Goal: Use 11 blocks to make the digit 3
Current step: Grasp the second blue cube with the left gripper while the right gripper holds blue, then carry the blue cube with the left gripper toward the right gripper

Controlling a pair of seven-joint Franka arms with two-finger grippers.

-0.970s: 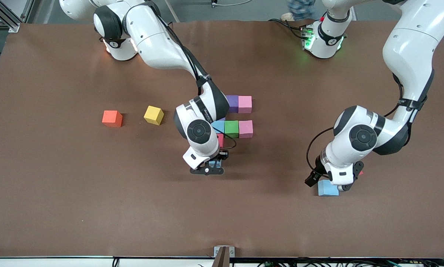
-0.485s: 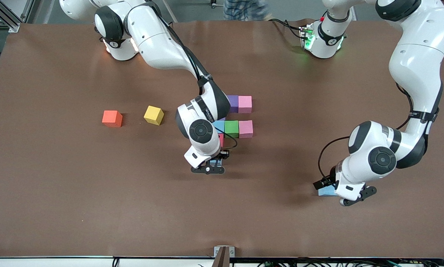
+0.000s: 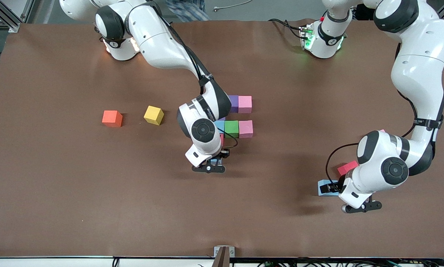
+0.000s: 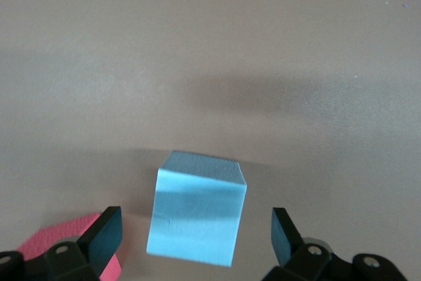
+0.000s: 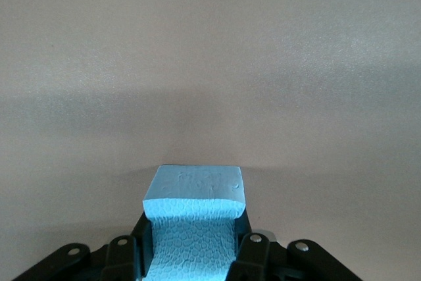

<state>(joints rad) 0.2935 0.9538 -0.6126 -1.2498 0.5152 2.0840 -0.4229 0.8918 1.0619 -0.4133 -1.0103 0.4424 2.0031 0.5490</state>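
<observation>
Blocks partly gathered mid-table as an unfinished digit 3 (image 3: 239, 129): purple cube (image 3: 233, 104), pink cube (image 3: 245, 104), green cube (image 3: 231, 128) and second pink cube (image 3: 246, 128) in view. Right gripper (image 5: 194, 251) over the spot just nearer the camera than the figure, jaws clamped on a light blue block (image 5: 194, 192), foam visibly squeezed. Left gripper (image 4: 195, 241) toward the left arm's end of the table (image 3: 58, 185), jaws wide open astride another light blue block (image 4: 197, 208), not touching it.

Risks: nudging the figure's red cube (image 3: 221, 139) while setting down; foam springing askew on release; clipping the stray red block (image 3: 347, 167) just beside the left jaws on closing, given the slightly twisted cube between them.

Hidden under the right arm: much of the figure, so no full count. Unclear whether the held block rests on the table. Yellow block (image 3: 154, 115) well apart.
</observation>
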